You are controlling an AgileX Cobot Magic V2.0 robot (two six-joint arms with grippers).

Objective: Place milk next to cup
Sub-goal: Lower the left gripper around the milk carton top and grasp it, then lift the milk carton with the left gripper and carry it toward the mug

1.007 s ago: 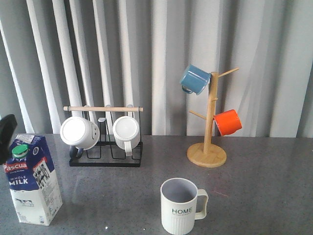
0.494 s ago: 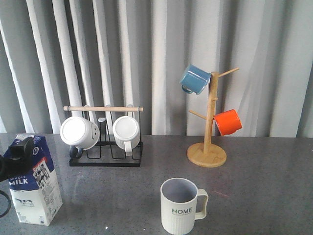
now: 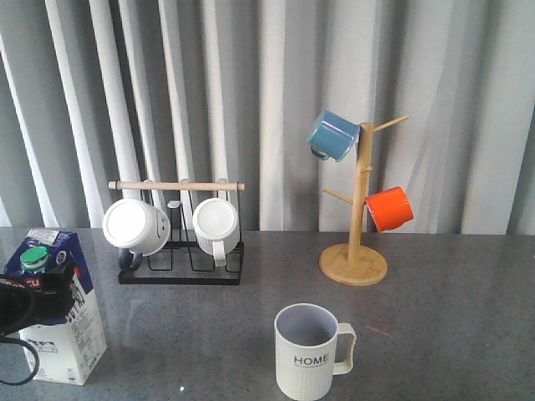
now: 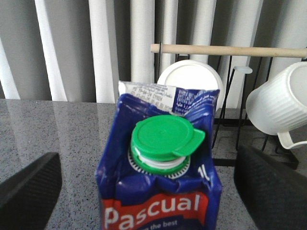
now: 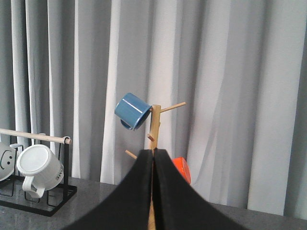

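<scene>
The milk (image 3: 71, 322), a blue-and-white carton with a green cap and red "Pascual" label, stands at the table's front left. My left gripper (image 3: 25, 305) is at its upper part on the near side. In the left wrist view my left gripper (image 4: 153, 194) is open, its black fingers (image 4: 29, 191) standing on either side of the milk (image 4: 160, 191) with a gap on each side. The cup (image 3: 311, 351), cream and ribbed with "HOME", stands at front centre, well right of the milk. My right gripper (image 5: 153, 155) is shut and empty, and is out of the front view.
A black rack with a wooden rod (image 3: 180, 251) holding two white mugs stands behind the milk. A wooden mug tree (image 3: 355, 259) at back right carries a blue mug (image 3: 333, 135) and an orange mug (image 3: 389, 209). A grey curtain hangs behind the table.
My left gripper has come in from the left edge and lowered to the milk's upper part, now straddling it. The milk, the cup and the right arm have not moved.
</scene>
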